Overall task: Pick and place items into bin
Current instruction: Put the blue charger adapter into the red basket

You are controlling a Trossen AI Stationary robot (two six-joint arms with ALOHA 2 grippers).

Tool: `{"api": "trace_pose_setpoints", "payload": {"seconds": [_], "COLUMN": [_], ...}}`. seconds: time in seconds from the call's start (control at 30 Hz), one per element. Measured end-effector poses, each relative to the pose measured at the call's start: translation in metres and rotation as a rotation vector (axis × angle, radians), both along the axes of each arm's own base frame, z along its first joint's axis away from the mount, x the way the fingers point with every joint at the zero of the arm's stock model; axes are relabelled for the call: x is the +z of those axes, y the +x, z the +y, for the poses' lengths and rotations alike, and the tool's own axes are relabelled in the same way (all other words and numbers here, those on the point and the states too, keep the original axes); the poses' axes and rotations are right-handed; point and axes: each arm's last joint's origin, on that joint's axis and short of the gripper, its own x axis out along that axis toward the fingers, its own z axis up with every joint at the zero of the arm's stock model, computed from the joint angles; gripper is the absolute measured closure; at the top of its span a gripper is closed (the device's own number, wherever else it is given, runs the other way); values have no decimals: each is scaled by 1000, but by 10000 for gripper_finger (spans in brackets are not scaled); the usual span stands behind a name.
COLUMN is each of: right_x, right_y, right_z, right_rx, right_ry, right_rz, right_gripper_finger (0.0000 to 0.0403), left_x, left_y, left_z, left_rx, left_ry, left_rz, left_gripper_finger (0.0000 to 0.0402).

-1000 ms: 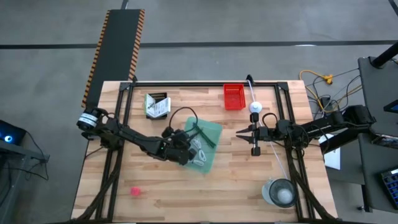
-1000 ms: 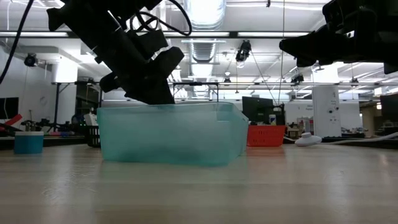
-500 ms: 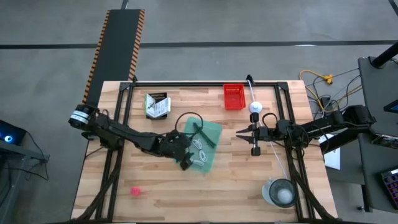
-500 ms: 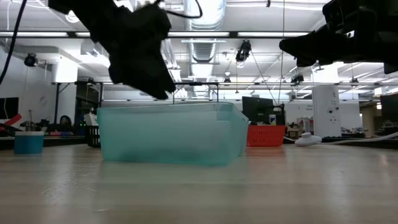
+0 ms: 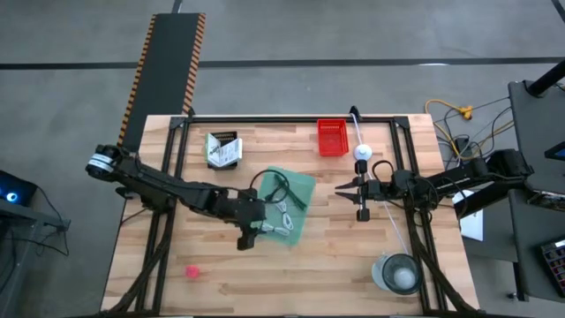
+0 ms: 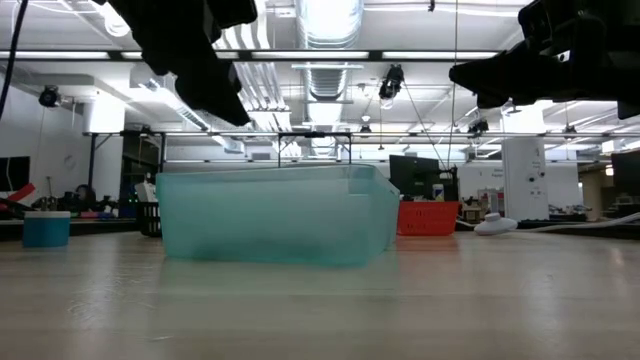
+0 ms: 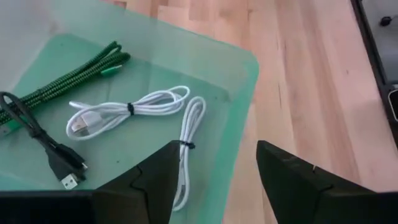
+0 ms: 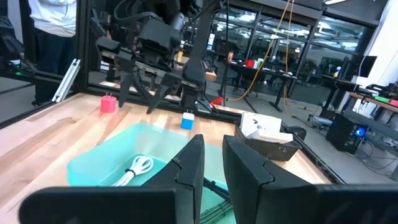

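We found the left gripper (image 5: 246, 237), fingers open and empty, nearest the translucent green bin on the wooden worktop (image 5: 335, 265); the right gripper (image 5: 353, 193) hovered narrow.

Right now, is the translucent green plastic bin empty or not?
Not empty. The translucent green plastic bin holds two white coiled cables, a green braided cable and a black cable.

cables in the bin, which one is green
The braided cable lying folded by the bin's far wall; the two coiled ones are white, the fourth is black.
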Motion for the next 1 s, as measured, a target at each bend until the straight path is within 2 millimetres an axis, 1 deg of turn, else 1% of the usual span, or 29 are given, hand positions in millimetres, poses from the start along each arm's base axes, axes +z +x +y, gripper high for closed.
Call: {"api": "trace_pose_setpoints", "payload": {"seconds": [0.07,0.13,0.3,0.4,0.53,0.67,0.77,0.87,1.0], "right_x": [0,0,0,0,0,0,0,0,0], "right_y": [0,0,0,0,0,0,0,0,0], "right_z": [0,0,0,0,0,0,0,0,0], "right_rx": [0,0,0,0,0,0,0,0,0], "right_ry": [0,0,1,0,0,2,0,0,0], "right_rz": [0,0,0,0,0,0,0,0,0], "right_gripper_finger": [355,355,355,355,355,355,355,355,355], "left_x": [-1,-5,-12,-14,-20,-29,-29,-29,-32], "left_y": [-1,-5,-21,-34,-55,-71,-76,-77,-79], "left_z": [0,3,8,12,18,23,25,26,27], "left_rx": [14,53,107,120,140,196,197,203,130], "left_ry": [-9,-21,6,54,140,183,219,260,295], "left_rz": [15,79,295,458,667,801,848,853,868], "left_gripper_finger": [194,175,116,95,94,101,104,105,105]}}
